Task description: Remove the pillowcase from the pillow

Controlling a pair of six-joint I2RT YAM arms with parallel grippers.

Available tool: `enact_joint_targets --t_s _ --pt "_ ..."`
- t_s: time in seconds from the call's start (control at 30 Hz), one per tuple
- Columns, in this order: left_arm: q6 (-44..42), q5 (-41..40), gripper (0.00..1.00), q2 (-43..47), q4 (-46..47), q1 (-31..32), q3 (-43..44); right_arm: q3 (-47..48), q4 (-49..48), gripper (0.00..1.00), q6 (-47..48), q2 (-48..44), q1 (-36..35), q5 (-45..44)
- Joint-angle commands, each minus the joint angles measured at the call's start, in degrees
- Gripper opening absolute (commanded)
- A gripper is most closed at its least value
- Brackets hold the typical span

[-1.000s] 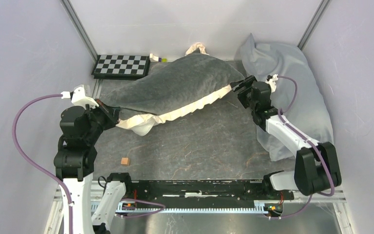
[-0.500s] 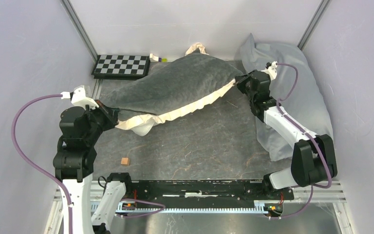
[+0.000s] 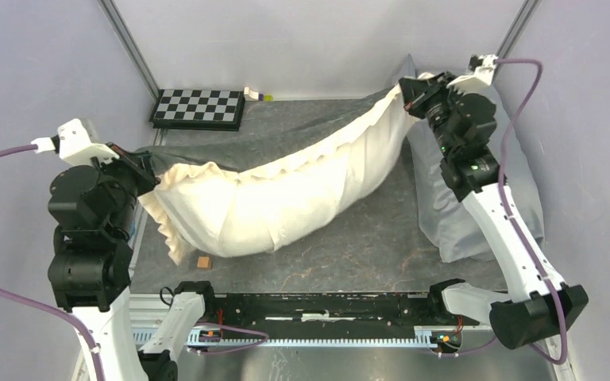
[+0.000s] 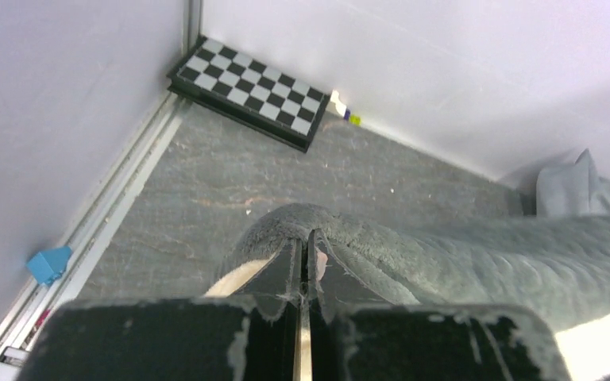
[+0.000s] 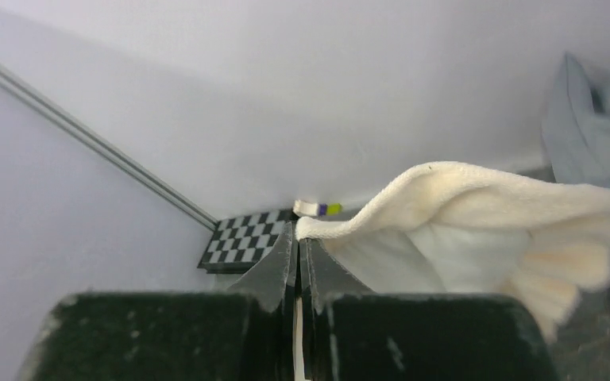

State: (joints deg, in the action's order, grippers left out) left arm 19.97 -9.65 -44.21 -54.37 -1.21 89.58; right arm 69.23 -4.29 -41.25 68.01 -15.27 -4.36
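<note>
Above the middle of the table, the pillowcase [image 3: 286,190] hangs in a long sagging sling, strung between the two arms. Its cream face and ruffled frill are turned toward the overhead camera, and the dark grey plush shows only along the far upper edge. The pillow is apart from the cover. The thin, loose hang of the cloth suggests it is no longer inside.

The left gripper [image 3: 139,163] is pinched tight on the grey plush corner, as its wrist view confirms. The right gripper [image 3: 407,93] is clamped on the cream frill at the high far-right end.

With the cover off the table, the cloth hangs free. Whether the opening points down is not clear, but the pillow is already outside the sling.

A second ago the cover was already held up by the left gripper, grey face up, with the right jaws wide beside the frill. They have since closed, and both arms have risen, the right one far more.

The pale blue-grey pillow [image 3: 516,190] rests against the right wall. The checkerboard [image 3: 198,107] sits at the far left, and a small orange block [image 3: 204,262] lies just under the sagging fabric.
</note>
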Motion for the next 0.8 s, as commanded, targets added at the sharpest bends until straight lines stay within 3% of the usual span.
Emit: enact_joint_targets --t_s 0.0,0.17,0.37,0.47,0.57,0.63,0.67,0.77 --pt "-2.61 -3.74 0.02 -1.82 3.78 -0.11 8.97 12.63 1.76 0.00 8.10 -5.57 0.24 0.88" --pt "-1.77 3.80 0.02 -9.50 -2.69 -0.10 8.53 17.75 11.64 0.00 11.66 -5.11 0.24 -6.07" --pt "1.46 17.04 0.02 -18.23 4.74 -0.23 -8.67 12.55 16.33 0.01 10.41 2.05 0.28 -8.88" --pt "4.88 22.11 0.02 -21.43 11.43 -0.19 -15.56 8.32 14.11 0.29 11.47 6.88 0.23 -8.28" --pt "8.22 24.93 0.02 -22.77 16.97 -0.20 -18.70 7.92 11.32 0.69 21.04 9.51 0.25 2.71" --pt "9.10 25.28 0.02 -23.19 18.66 -0.19 -18.91 6.89 10.19 0.83 26.00 8.29 -0.03 9.70" --pt "9.34 24.85 0.02 -23.39 19.15 -0.22 -18.83 5.36 9.16 0.97 27.68 6.77 -0.24 11.28" --pt "8.99 23.38 0.03 -23.42 19.37 -0.19 -18.22 2.18 8.79 0.98 31.70 2.07 -1.63 14.29"
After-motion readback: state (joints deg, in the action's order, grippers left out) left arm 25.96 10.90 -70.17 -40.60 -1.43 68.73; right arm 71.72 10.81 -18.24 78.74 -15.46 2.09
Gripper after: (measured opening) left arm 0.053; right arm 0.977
